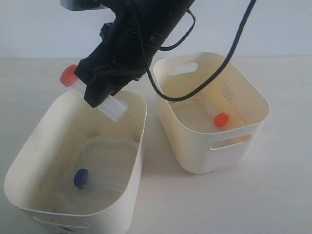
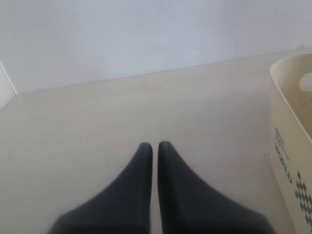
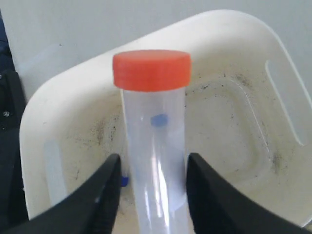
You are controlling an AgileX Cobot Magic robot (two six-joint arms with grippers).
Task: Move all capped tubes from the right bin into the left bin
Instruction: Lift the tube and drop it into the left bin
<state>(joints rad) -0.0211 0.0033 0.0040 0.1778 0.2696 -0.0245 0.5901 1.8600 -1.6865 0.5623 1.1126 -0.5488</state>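
Observation:
My right gripper (image 1: 100, 97) hangs over the far rim of the left bin (image 1: 29, 161), the long tub with dark speckles inside (image 3: 234, 44). An orange-capped tube (image 1: 68, 75) lies tilted between its fingers. In the right wrist view that tube (image 3: 153, 146) stands between the black fingertips (image 3: 109, 170), which grip it and hold it up in the air. A blue-capped tube (image 1: 81, 177) lies on the left bin's floor. Another orange-capped tube (image 1: 221, 119) lies in the right bin (image 1: 253, 97). My left gripper (image 2: 155, 145) is shut and empty above bare table.
A black cable (image 1: 234, 44) loops from the right arm over the right bin. The left wrist view shows the outer wall of a cream bin (image 2: 287, 146) with printed lettering beside the left gripper. A pale wall stands behind the table.

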